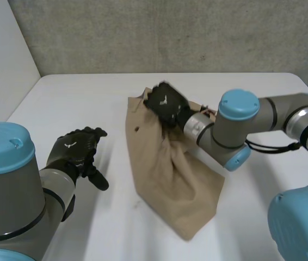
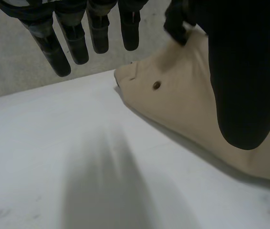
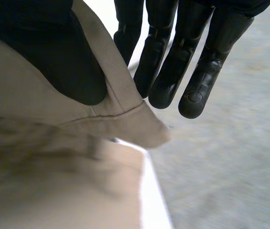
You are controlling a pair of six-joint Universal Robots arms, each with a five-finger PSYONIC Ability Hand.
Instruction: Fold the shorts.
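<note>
**A:** While we go left to right, what's the black left hand (image 1: 77, 151) doing?

**B:** It's in the lower left of the head view, over the bare white table (image 1: 61, 100). Fingers are loose and spread, holding nothing, clear of the cloth.

**A:** Shorts?

**B:** Tan woven-cotton shorts (image 1: 170, 174), crumpled, in the middle of the frame. They're near that hand, on its right, not touching it. The long axis runs from upper centre down toward lower right.

**A:** Right hand?

**B:** The black right hand (image 1: 166, 104) is at the upper-centre end of the shorts. Its wrist view shows the ribbed tan waistband edge (image 3: 120, 81) pinched between the thumb and straight fingers. The cloth bunches up toward that grip.

**A:** What does the next move turn on?

**B:** The right hand has the top end. The left hand sits beside the left long edge, nearer the top than the hem. My guess is it needs to reach right for the free waistband corner. Fold looks barely started.
</note>
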